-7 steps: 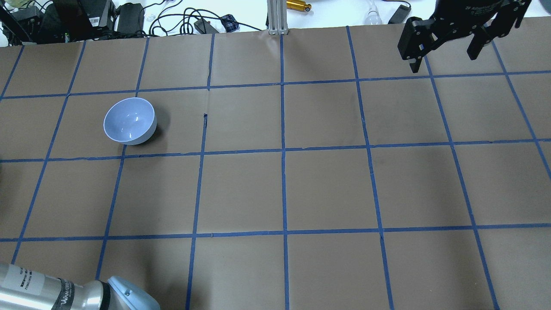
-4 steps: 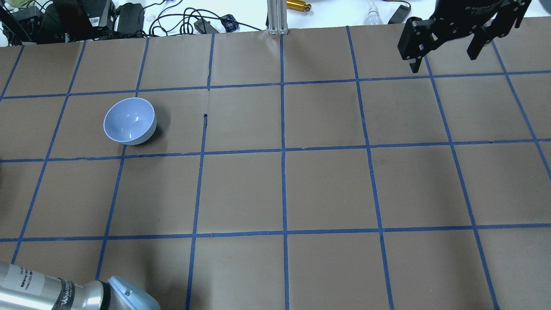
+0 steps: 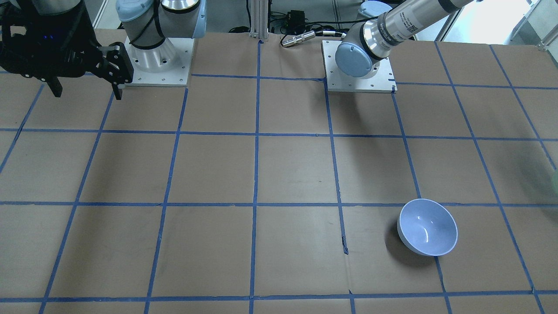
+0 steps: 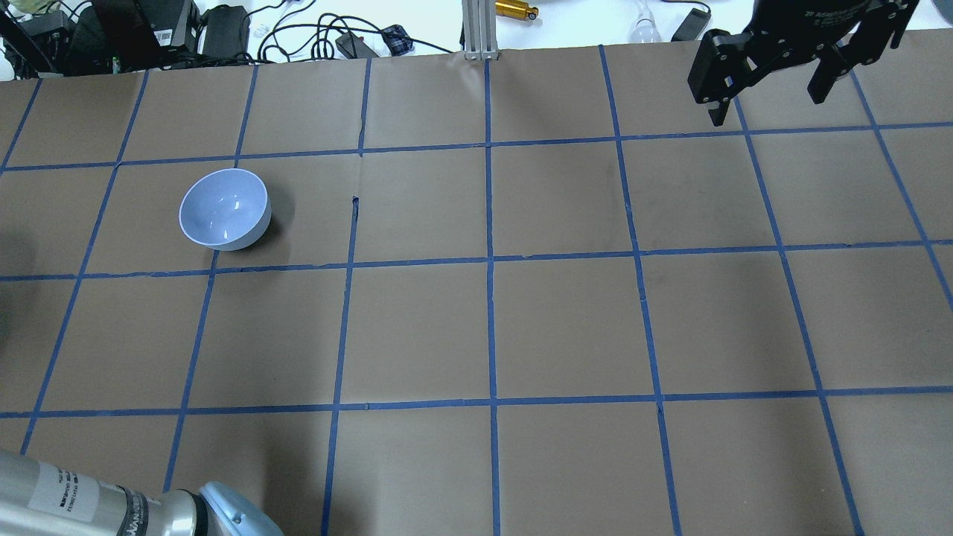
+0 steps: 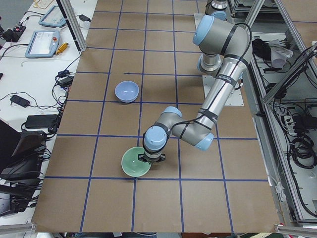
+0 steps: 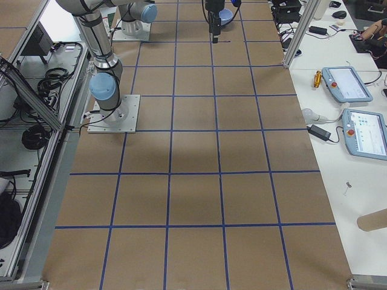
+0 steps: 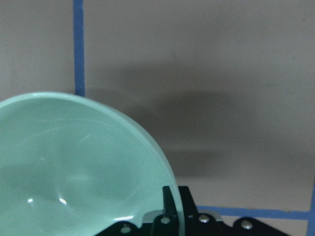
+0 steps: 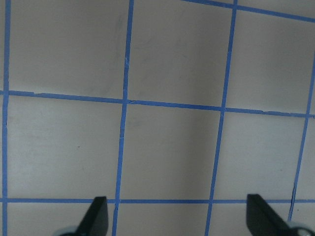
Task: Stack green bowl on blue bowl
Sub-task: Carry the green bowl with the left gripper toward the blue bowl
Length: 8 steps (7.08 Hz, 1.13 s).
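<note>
- The round, glossy pale mint-green bowl [image 5: 134, 163] is held up near the left end edge of the brown-paper tabletop [image 4: 566, 327], which is marked in squares with blue tape. It is open side up.
- The left gripper [image 7: 175, 191] is at this bowl's rim. In the left wrist view its black fingers [image 7: 187, 197] stand narrow, one on each side of the thin rim, pinching it.
- The mint-green bowl's base is off the tabletop (a soft shadow lies on the paper beside it).
- The round, glossy pale periwinkle-blue bowl [image 4: 223, 208] with a whitish rim stands upright on the tabletop's left half, toward the edge away from the robot. Nothing is inside it or touching it.
- The two bowls are well apart, the mint-green bowl nearer the left end edge.
- The right gripper [image 4: 767, 104] hangs high over the right part of the tabletop. Its fingers [image 8: 96, 216] are spread wide with nothing between them, and only taped paper lies below.
</note>
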Each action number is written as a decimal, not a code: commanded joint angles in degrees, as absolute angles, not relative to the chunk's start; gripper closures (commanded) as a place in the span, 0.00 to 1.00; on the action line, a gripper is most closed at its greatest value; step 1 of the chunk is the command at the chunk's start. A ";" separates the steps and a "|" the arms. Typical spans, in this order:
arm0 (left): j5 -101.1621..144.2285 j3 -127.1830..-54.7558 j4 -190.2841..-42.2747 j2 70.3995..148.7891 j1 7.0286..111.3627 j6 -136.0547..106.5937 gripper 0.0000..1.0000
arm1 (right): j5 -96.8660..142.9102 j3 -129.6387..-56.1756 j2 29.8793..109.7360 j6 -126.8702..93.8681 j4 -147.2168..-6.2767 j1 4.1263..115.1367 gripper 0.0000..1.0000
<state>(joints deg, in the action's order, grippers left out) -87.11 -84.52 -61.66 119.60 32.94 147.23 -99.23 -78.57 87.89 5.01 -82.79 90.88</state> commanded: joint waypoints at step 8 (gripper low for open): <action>-84.29 -94.20 -70.41 102.67 64.05 120.19 1.00 | -99.23 -78.57 87.89 5.01 -82.79 90.88 0.00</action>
